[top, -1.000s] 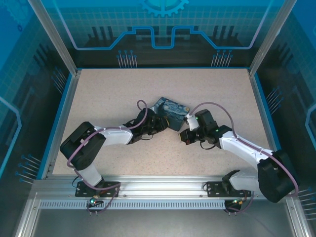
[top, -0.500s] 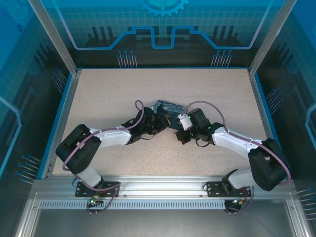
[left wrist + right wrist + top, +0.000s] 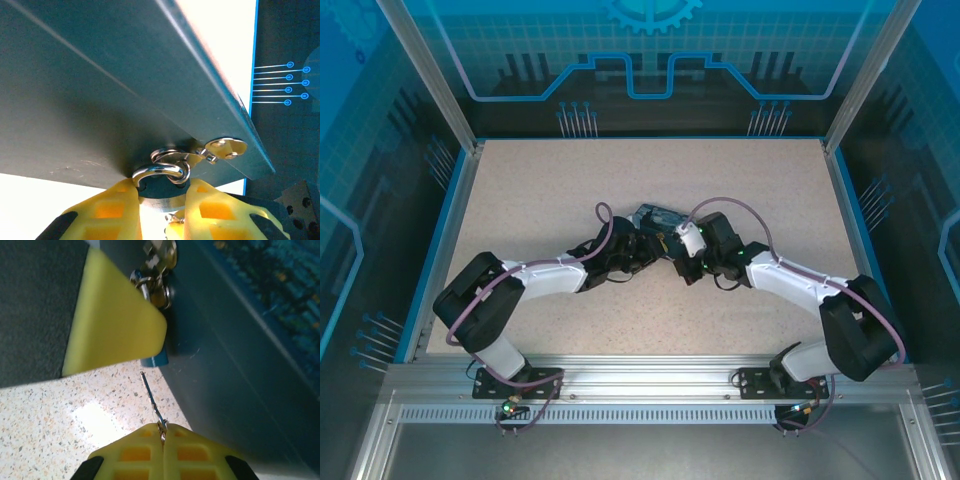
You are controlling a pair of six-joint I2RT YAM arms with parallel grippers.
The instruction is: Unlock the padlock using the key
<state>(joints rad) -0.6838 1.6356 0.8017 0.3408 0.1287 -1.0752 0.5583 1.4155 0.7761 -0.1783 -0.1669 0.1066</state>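
Observation:
In the left wrist view, the padlock [image 3: 159,170] hangs by its silver shackle through the hasp [image 3: 226,146] of the tin. My left gripper [image 3: 161,189] is shut on its dark bluish body. In the right wrist view, a blue corner of the padlock [image 3: 158,360] peeks out below a left finger [image 3: 115,325]. The key [image 3: 151,395] is a thin metal shaft pinched in my shut right gripper [image 3: 162,432]. Its tip points up at the padlock's underside and stops just short of it. From above, the left gripper [image 3: 648,246] and right gripper [image 3: 672,250] meet at the tin's near edge.
The blue-and-yellow swirl-painted tin [image 3: 658,214] stands tilted at mid-table, and its dark teal side wall [image 3: 230,370] runs close along the right of the key. Speckled tabletop [image 3: 570,180] lies all round, bounded by blue rails and the aluminium frame [image 3: 650,375].
My right arm has swung left and in toward the tin, carrying the key up to the padlock. The tin has tipped up, showing less of its painted lid. The left gripper keeps its hold.

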